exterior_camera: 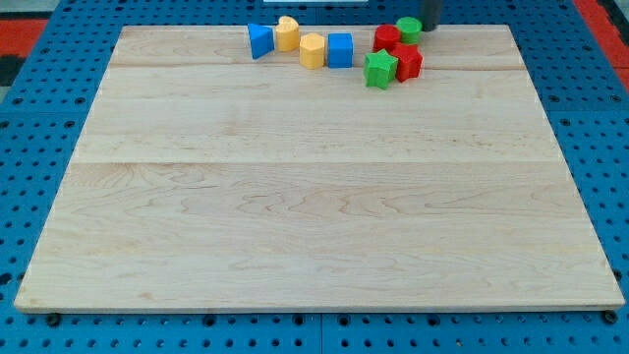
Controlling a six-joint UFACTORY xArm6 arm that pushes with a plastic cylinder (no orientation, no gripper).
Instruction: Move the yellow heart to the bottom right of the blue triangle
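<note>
From where I stood, all the blocks sat bunched along the view's top edge of the wooden board (pixel 314 197). Farthest to the view's left was the blue triangle (pixel 259 40), and the yellow heart (pixel 286 32) stood just beside it on its upper right, touching or nearly so; I could not tell which. Next came a yellow block (pixel 312 50) of angular shape, pressed close to a blue cube (pixel 340 49). Further to the view's right lay a cluster: a green star (pixel 380 69), two red blocks (pixel 387 38) (pixel 407 61) and a green round block (pixel 409 28). Above that cluster a dark rod came down at the frame's top, with my tip (pixel 430 29) just to the right of the green round block, well apart from the heart. There was no pincer to release or clench, only the rod. I judged the task barely begun, in the approach step: the tip would need to travel left, get behind the heart at the view's top, and nudge it downward, past the triangle's right side, without shoving the yellow block.
</note>
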